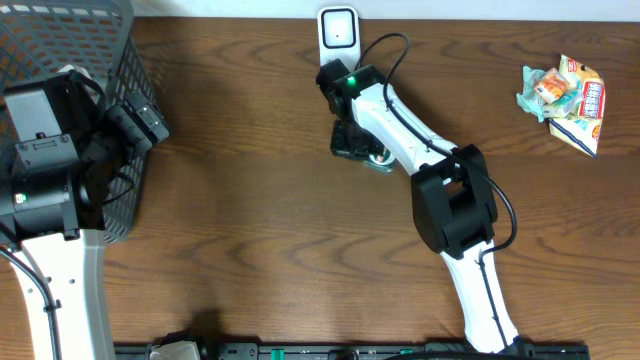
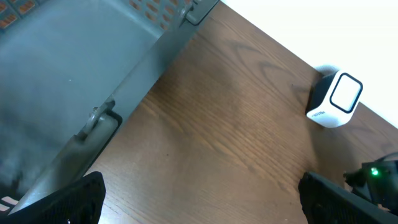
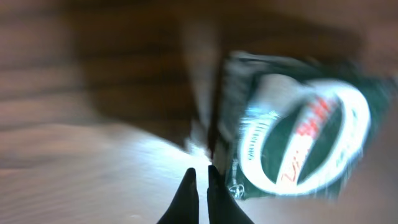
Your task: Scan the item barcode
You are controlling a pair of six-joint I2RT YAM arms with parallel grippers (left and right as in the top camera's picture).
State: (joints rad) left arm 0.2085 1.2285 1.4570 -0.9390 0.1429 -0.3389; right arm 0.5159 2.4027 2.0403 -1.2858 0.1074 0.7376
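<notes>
The item is a flat dark green packet (image 3: 298, 137) with a white oval label; it is blurred in the right wrist view. From overhead only a corner of the packet (image 1: 379, 161) shows from under the right arm, at mid-table. My right gripper (image 3: 200, 169) is shut, its tips pinching the packet's left edge. Seen from above, the right gripper (image 1: 350, 140) sits just in front of the white barcode scanner (image 1: 338, 30) at the back edge. Far to the left, by the basket, my left gripper (image 1: 140, 125) is wide open and empty. The scanner (image 2: 336, 99) also appears in its view.
A grey mesh basket (image 1: 60, 40) fills the far left corner; its wall (image 2: 74, 74) lies close to the left gripper (image 2: 199, 196). A small heap of colourful snack packets (image 1: 565, 95) lies at the back right. A cable loops from the right arm near the scanner.
</notes>
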